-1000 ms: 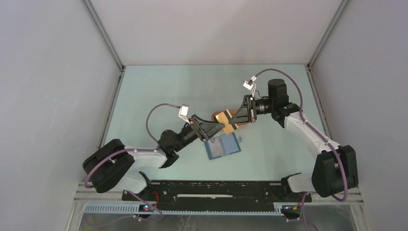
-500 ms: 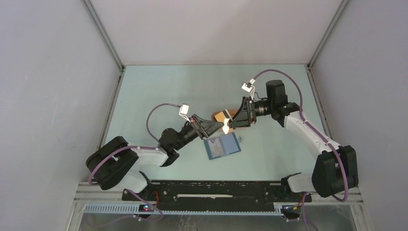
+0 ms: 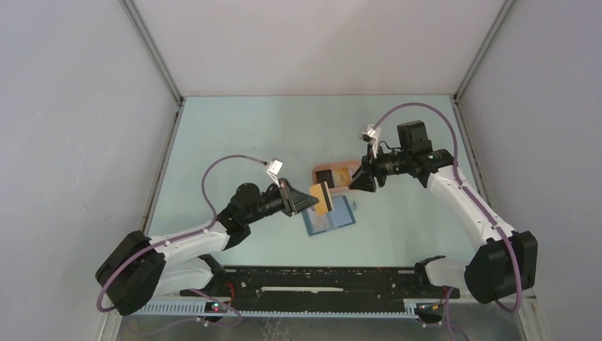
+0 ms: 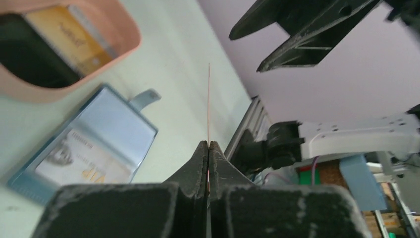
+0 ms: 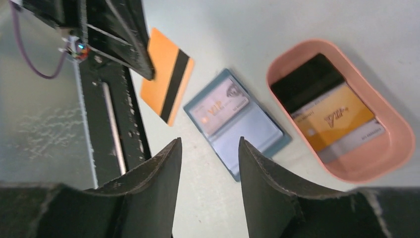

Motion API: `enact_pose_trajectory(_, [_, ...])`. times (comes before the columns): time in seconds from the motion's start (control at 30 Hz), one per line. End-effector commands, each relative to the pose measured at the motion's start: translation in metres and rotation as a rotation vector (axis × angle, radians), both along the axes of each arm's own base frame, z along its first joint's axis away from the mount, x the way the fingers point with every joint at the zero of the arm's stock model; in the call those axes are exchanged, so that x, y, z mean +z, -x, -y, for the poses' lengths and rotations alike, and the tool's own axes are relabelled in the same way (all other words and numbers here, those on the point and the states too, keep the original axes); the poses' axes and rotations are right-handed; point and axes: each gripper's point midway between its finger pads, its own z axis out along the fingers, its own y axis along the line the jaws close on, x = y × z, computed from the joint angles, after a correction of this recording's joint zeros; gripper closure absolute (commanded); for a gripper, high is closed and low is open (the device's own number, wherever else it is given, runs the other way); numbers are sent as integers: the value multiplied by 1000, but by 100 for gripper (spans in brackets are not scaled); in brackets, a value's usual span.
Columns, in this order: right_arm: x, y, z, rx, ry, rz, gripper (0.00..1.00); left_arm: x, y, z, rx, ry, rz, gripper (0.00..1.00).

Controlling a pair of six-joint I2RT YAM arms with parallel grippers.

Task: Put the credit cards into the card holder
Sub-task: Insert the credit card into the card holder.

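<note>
The card holder lies open on the table, one card in it. Just behind it sits the tray, more cards inside. Above its front left corner the left gripper pinches the held card. The right gripper hangs behind and right of it, fingers apart.

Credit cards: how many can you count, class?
4: orange card in left gripper, VIP card in blue wallet, black card, yellow card in pink tray; pale edge underneath may be another.

Pale green table, matte, evenly lit, no hard shadows. Plain grey walls stand left of it, behind it and right of it. Metal posts rise at its far corners. Black rail along its near edge.
</note>
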Motion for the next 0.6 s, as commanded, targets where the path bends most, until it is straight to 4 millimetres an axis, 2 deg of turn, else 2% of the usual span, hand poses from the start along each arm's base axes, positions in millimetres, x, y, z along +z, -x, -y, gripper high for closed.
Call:
enact_pose_trajectory(0.0, [-35, -13, 5, -20, 189, 35, 48, -28, 12, -3, -100, -247, -25, 100])
enact_pose_trajectory(0.23, [-100, -10, -5, 40, 427, -9, 50, -45, 18, -2, -174, -312, -41, 100])
enact_pose_trajectory(0.37, [-125, -5, -10, 87, 519, -13, 49, -57, 20, 2, -215, -293, -68, 100])
enact_pose_trajectory(0.57, [-154, -12, -5, 68, 645, -18, 47, -74, 18, 5, -246, -271, -109, 100])
